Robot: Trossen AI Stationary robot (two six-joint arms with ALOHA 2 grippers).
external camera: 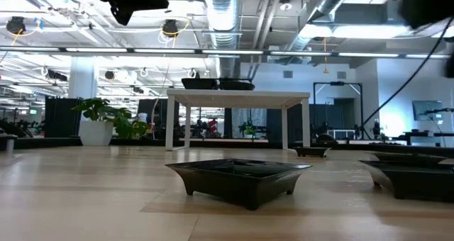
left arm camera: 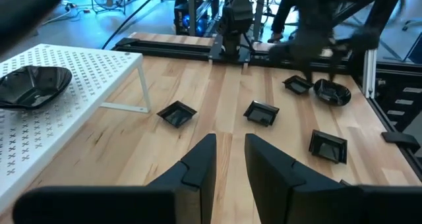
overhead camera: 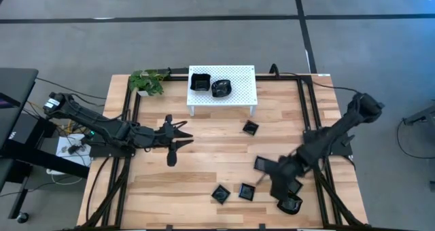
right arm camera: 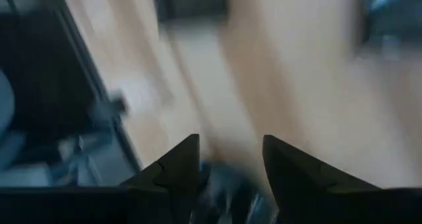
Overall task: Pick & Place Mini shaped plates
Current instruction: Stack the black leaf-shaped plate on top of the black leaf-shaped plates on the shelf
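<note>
Two mini shaped plates [overhead camera: 210, 85] sit on the white rack [overhead camera: 238, 78]; six more lie on the desk [overhead camera: 204, 163], toward its right half. Left tool [left arm camera: 229, 159]: fingers parted, empty, mid-desk. Right tool [right arm camera: 229, 161]: fingers apart, holding nothing, above the near-right plates.

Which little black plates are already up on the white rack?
Two: the square plate and the round wavy plate beside it sit on the white rack. All the other plates lie on the wooden table.

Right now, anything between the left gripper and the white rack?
No, only bare wood between the left gripper and the white rack, per the high view.
</note>
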